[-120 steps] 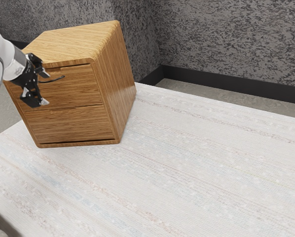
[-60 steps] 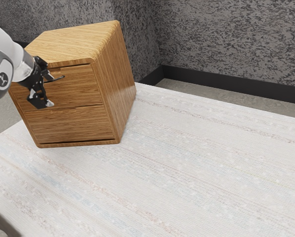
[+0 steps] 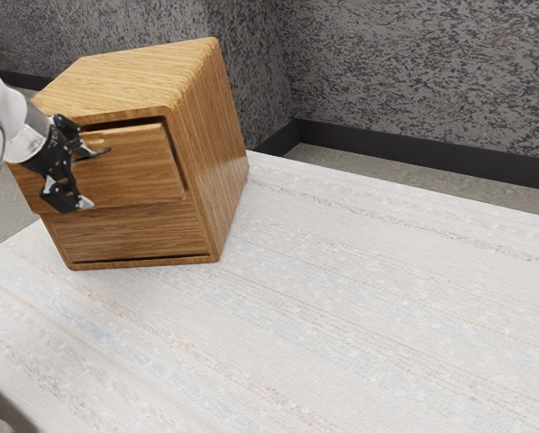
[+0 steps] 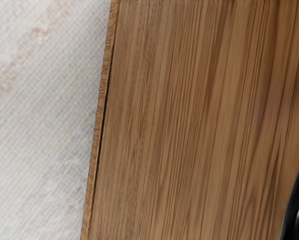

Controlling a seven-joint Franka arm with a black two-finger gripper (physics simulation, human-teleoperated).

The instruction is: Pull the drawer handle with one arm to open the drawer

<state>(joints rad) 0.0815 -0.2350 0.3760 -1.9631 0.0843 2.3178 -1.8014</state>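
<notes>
Cabinet [image 3: 152,90] sits on the desk [image 3: 360,307] at the exterior view's left, back toward the wall [image 3: 414,63]. Two drawers in its front: the upper drawer [image 3: 134,171] sticks out a bit, right above the lower drawer [image 3: 130,232]. The handle [image 3: 95,151] is on the upper drawer's front near its top, and my gripper [image 3: 80,176] is right in front of that drawer, at the handle.

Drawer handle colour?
Black. The handle is a thin bar on the top drawer; exterior view shows it best.
</notes>
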